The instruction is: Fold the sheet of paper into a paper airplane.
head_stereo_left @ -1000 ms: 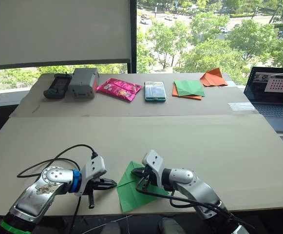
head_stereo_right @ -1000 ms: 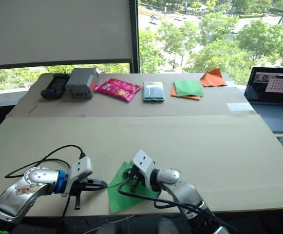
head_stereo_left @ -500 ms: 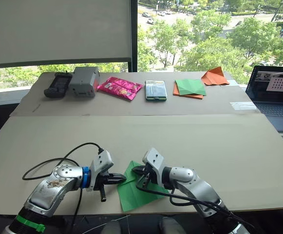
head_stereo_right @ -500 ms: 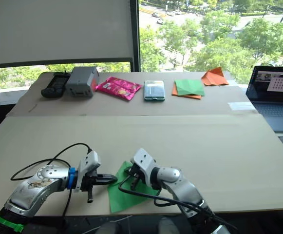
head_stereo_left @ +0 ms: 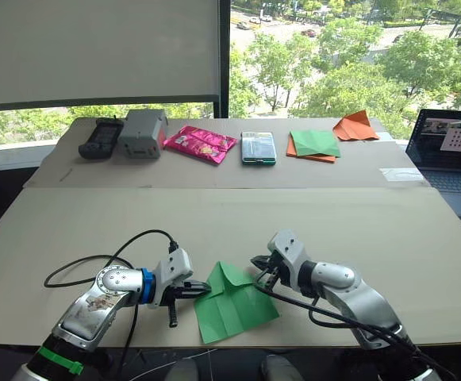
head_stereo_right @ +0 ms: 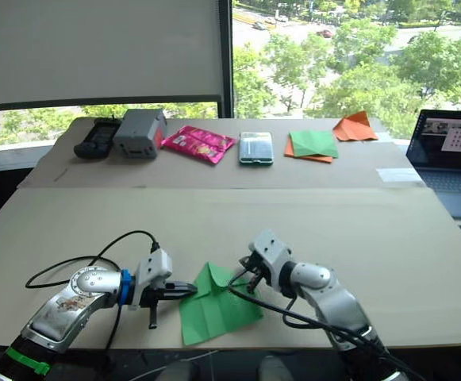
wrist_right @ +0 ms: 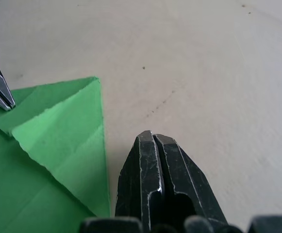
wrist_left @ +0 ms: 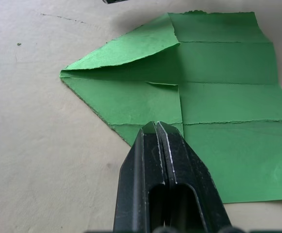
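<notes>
The sheet of paper (head_stereo_left: 238,305) is bright green and lies flat near the table's front edge, with crease lines and two corner flaps folded into a point on its far side. My left gripper (head_stereo_left: 207,292) is shut. In the left wrist view its tip (wrist_left: 155,126) rests on the paper's (wrist_left: 218,102) left edge, just below the folded flaps. My right gripper (head_stereo_left: 259,268) is shut too. It hovers over bare table just right of the paper's folded corner (wrist_right: 58,131), not touching it (wrist_right: 153,136).
Along the back of the table (head_stereo_left: 349,214) sit a black controller (head_stereo_left: 101,138), a grey box (head_stereo_left: 144,132), a pink packet (head_stereo_left: 200,144), a phone-sized case (head_stereo_left: 258,148), a lighter green sheet on orange paper (head_stereo_left: 313,144) and an orange triangle (head_stereo_left: 355,125). A laptop (head_stereo_left: 452,151) stands at the right.
My right gripper has pulled back to the right, off the paper. My left gripper has moved right onto the paper's left edge. The paper's far corner flaps now lie folded over.
</notes>
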Robot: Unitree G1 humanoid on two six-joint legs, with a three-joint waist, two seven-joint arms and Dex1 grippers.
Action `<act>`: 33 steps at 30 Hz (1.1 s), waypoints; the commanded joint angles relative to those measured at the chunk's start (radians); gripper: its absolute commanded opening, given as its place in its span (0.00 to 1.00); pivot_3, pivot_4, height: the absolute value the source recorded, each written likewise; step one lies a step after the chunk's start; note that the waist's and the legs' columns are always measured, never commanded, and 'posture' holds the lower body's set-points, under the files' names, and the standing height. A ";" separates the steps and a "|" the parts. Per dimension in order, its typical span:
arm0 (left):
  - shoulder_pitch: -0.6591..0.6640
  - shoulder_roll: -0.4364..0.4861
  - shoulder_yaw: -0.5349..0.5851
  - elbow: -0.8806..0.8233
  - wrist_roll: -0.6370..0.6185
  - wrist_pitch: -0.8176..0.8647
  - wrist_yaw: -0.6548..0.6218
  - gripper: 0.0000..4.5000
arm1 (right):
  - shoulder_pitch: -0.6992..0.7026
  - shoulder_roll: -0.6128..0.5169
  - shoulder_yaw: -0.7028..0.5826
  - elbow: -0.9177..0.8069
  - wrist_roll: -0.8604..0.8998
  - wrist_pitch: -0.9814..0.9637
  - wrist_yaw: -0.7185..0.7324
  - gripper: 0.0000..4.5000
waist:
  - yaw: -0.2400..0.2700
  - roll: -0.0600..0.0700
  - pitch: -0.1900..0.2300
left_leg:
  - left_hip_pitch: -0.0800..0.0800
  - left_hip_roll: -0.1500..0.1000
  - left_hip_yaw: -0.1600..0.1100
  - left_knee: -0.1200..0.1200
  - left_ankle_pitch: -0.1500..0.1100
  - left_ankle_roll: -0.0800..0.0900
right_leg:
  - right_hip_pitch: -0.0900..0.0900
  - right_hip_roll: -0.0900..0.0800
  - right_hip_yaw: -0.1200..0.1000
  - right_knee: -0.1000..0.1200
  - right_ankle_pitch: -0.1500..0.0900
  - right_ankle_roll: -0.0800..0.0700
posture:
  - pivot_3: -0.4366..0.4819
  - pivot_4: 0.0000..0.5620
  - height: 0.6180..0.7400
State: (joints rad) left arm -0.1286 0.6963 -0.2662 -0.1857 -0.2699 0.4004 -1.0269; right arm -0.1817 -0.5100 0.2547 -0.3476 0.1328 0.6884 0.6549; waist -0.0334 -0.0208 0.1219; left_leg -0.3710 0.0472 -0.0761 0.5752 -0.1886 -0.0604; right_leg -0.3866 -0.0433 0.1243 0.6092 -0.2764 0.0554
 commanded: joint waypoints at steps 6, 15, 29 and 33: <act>0.002 -0.020 -0.057 0.052 0.065 0.012 0.015 0.01 | 0.053 -0.165 0.004 -0.077 0.041 0.006 0.145 0.00 | 0.006 0.000 0.000 | 0.000 -0.001 0.000 0.001 0.000 0.000 | 0.000 -0.001 0.000 -0.001 0.000 0.000 | 0.48 0.27 1.00; 0.004 -0.025 -0.052 0.055 0.079 0.009 0.020 0.01 | 0.093 -0.202 0.085 -0.151 0.091 0.008 0.237 0.00 | 0.011 -0.002 0.000 | -0.001 -0.001 0.000 0.001 -0.001 -0.001 | 0.000 -0.001 0.000 -0.001 0.000 0.001 | 0.48 0.27 1.00; 0.003 -0.015 -0.048 0.053 0.084 0.008 0.013 0.01 | 0.114 -0.063 0.081 -0.147 0.140 0.005 0.171 0.00 | 0.000 -0.004 -0.002 | 0.000 0.000 0.000 0.001 -0.003 -0.005 | 0.000 0.000 0.000 0.000 0.000 0.001 | 0.48 0.27 1.00; -0.001 -0.016 -0.051 0.052 0.084 0.008 0.011 0.01 | 0.125 -0.044 0.045 -0.138 0.169 0.013 0.165 0.00 | 0.000 -0.004 -0.001 | -0.001 -0.001 0.000 0.001 -0.003 -0.005 | 0.000 0.000 0.000 -0.001 0.000 0.001 | 0.48 0.27 1.00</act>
State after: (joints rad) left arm -0.1458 0.6720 -0.2830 -0.1786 -0.2323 0.3893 -1.0231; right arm -0.0612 -0.5494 0.3335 -0.4765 0.2686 0.6956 0.8218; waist -0.0335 -0.0244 0.1205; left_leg -0.3718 0.0467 -0.0763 0.5765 -0.1917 -0.0653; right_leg -0.3866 -0.0437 0.1242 0.6085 -0.2767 0.0559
